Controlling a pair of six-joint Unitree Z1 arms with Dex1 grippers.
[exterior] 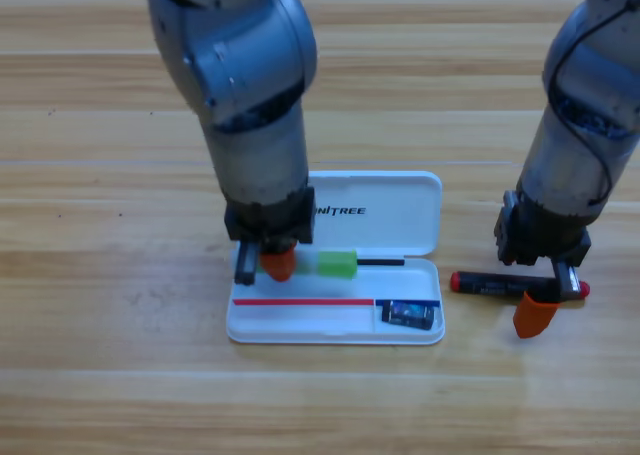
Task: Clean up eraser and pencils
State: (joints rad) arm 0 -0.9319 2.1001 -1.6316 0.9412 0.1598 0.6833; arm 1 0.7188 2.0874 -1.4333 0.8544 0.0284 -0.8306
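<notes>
The left gripper (272, 263) points down over the far left part of the white case's tray, its orange jaws clamped on the pale green pencil (335, 265). That pencil lies level, running to the right from the jaws, and its brighter green end shows just above the tray near the hinge line. The left arm comes down steeply from the far left and covers the left part of the lid.

The white case (420, 220) lies open in the middle of the wooden table (100, 375), lid folded back on the far side, tray on the near side. On the lid the printed letters "NITREE" can be read; the start of the word is hidden behind the arm. In the tray's small right compartment rests the eraser (408, 315), dark with light blue marks too small to read.

The right gripper (538, 300) stands over the red pencil (495, 284), which lies flat on the table just right of the case, its black label band unreadable. One orange jaw shows on the near side of the pencil; the jaws are open, not closed on it.
</notes>
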